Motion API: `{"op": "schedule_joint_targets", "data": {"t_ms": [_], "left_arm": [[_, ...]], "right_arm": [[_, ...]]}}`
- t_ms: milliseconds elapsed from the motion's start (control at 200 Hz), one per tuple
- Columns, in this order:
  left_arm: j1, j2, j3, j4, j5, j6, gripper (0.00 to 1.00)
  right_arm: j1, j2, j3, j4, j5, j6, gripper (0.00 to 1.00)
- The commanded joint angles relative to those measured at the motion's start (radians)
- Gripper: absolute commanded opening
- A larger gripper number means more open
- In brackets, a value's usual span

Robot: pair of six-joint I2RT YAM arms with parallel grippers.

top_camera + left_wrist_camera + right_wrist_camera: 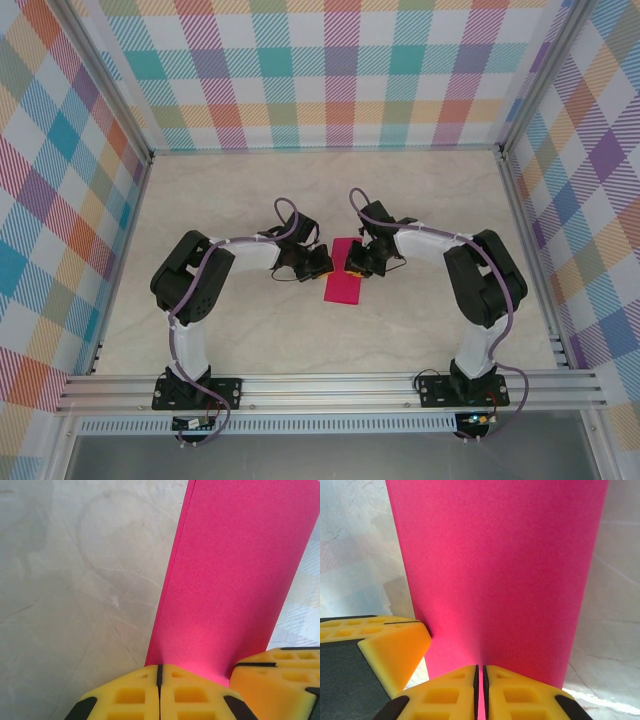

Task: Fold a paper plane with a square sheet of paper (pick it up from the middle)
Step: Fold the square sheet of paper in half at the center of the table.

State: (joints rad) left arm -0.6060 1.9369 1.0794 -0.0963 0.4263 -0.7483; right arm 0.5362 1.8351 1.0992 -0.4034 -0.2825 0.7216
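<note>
Where the square sheet of paper (pixel 343 283) (pixel 235 570) (pixel 495 570) has its middle, we clench left gripper (pixel 318 263) (pixel 160 669) on it and open right gripper (pixel 359 258) (pixel 480 669)

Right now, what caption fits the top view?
Left gripper and right gripper, the left shut and the right slightly open, meet at the middle of a folded pink paper.

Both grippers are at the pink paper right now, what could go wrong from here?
The left gripper is shut and the right gripper slightly open at the middle of the square sheet of paper, nearly touching, so they might bump. The left one bites close to the sheet's side edge; it could slip off. Pulling apart might tear the thin paper.
</note>
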Motion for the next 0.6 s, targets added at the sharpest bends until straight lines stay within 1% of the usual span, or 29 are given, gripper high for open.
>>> {"op": "schedule_joint_targets", "data": {"t_ms": [0, 595], "left_arm": [[-0.008, 0.078, -0.067, -0.207, -0.137, -0.014, 0.06], [-0.008, 0.020, -0.084, -0.208, -0.121, -0.016, 0.06]], "right_arm": [[-0.008, 0.016, -0.010, 0.031, -0.024, -0.052, 0.14], [-0.022, 0.059, -0.015, 0.023, -0.023, -0.085, 0.14]]}}
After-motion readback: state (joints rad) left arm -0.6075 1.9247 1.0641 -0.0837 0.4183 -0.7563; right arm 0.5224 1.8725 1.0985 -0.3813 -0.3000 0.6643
